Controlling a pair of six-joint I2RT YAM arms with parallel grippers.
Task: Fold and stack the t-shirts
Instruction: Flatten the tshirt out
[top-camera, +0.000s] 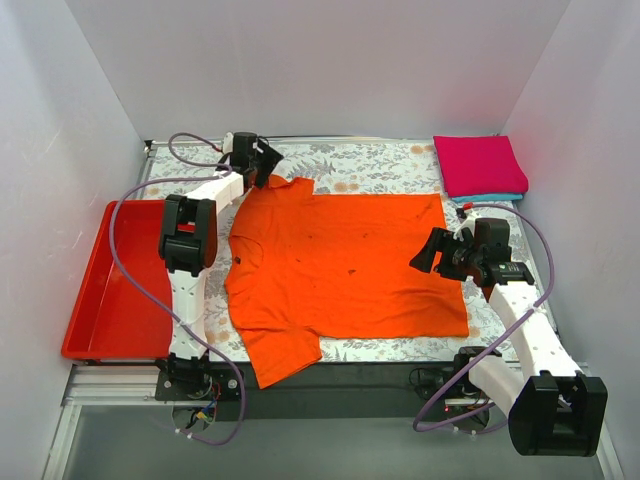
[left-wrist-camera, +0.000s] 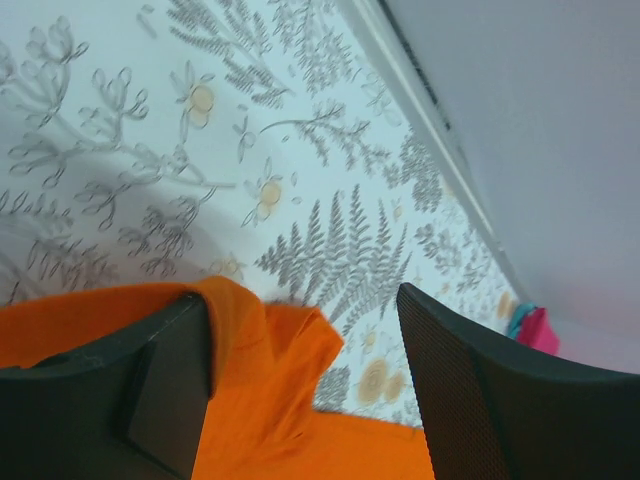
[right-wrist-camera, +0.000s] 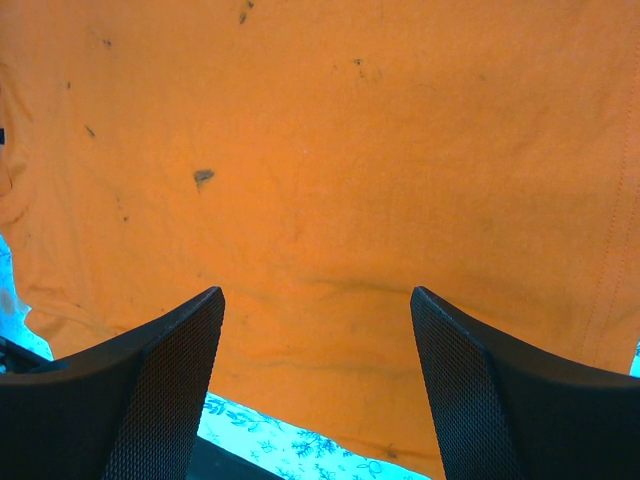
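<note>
Orange t-shirt lying spread flat on the surface, dark specks dotting it, your left hand hovering spread apart at its far sleeve, your right hand gaping over its hem, magenta tee sitting folded atop teal tee, far right

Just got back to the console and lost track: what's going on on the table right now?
The orange t-shirt lies spread flat on the patterned table cover, not yet folded. The left pincer is open at the shirt's far sleeve, and the right pincer is open over the hem side; neither grips cloth. A folded magenta tee sits on a folded teal tee in the far right corner. The red tray is at the left.
</note>
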